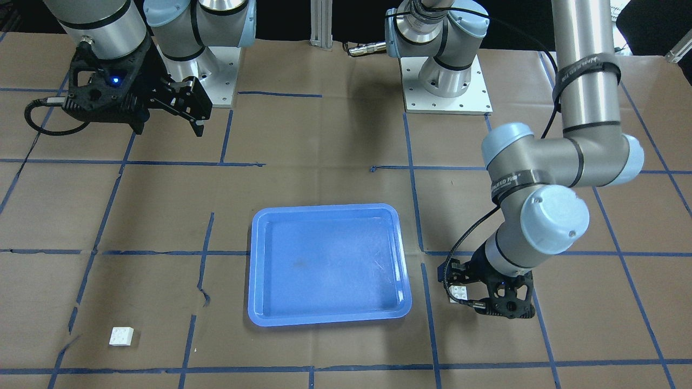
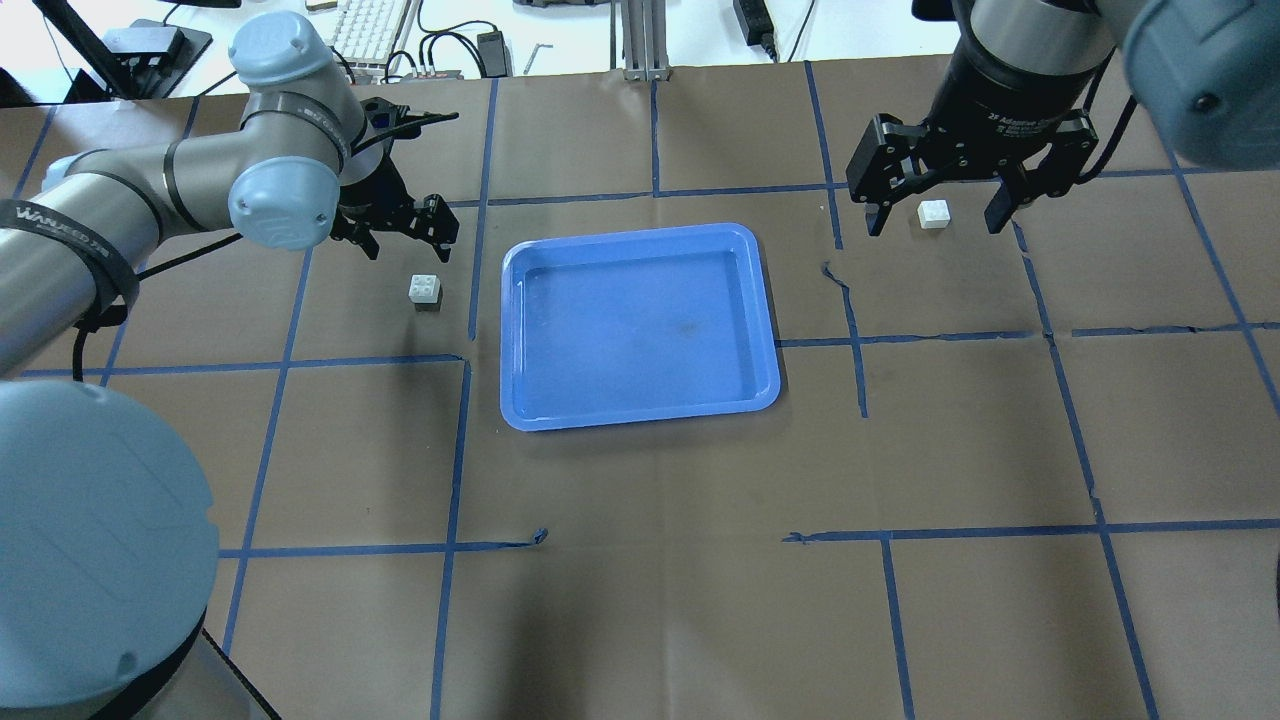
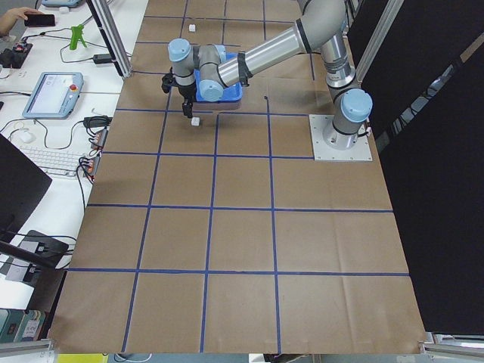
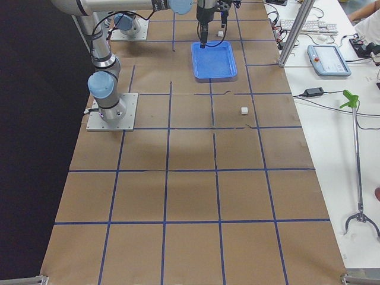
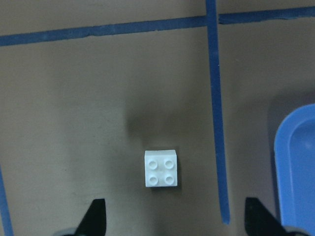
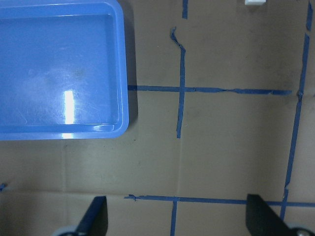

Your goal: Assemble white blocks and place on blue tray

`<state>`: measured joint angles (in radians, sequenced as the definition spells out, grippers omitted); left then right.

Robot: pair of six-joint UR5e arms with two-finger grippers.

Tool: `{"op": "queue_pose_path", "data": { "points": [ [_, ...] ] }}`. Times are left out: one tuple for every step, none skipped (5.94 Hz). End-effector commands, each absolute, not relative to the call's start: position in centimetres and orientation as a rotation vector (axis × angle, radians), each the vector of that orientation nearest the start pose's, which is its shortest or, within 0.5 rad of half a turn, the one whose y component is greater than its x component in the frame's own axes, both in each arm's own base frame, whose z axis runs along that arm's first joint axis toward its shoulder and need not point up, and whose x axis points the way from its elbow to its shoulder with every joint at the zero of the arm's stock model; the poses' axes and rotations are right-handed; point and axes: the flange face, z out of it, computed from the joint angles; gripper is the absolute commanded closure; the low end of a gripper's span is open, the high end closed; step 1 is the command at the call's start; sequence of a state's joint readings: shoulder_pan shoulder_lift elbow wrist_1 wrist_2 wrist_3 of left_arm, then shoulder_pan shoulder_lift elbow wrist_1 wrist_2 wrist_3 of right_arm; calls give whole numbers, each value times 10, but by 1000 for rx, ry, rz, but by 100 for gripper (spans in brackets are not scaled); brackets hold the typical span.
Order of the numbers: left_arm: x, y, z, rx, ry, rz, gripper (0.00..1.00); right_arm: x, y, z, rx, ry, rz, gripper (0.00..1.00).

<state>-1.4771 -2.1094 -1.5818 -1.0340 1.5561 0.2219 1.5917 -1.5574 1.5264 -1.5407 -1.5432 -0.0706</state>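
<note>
The blue tray point(image 2: 640, 325) lies empty mid-table. One white block point(image 2: 425, 291) sits on the paper just left of the tray. My left gripper point(image 2: 405, 225) hovers over it, open; in the left wrist view the block point(image 5: 161, 168) lies studs up between and ahead of the two fingertips point(image 5: 96, 216). The other white block point(image 2: 934, 213) sits on the table at the far right, but at the lower left in the front view point(image 1: 121, 336). My right gripper point(image 2: 935, 205) is open and empty, held high above the table point(image 1: 197, 116). In the right wrist view that block point(image 6: 255, 2) is only at the top edge.
Brown paper with a blue tape grid point(image 2: 860, 340) covers the table. The two arm bases point(image 1: 446, 81) stand at the robot's side. A keyboard and cables point(image 2: 370, 30) lie beyond the far edge.
</note>
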Motion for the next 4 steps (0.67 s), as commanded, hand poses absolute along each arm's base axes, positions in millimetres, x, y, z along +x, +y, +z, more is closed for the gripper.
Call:
{"op": "queue_pose_path", "data": {
  "points": [
    [-72,-661,174,259,3155,88,1,132,-510,491,-605,3053,-19,0],
    [-72,-657,166,259,3151,95,11,105,-518,488,-900,2977,-21,0],
    [-72,-657,166,258,3145,99,40,73,-525,486,-1200,2868,-23,0],
    [-72,-657,170,251,3143,87,80,44,-538,473,-1476,2725,2,0]
  ]
}}
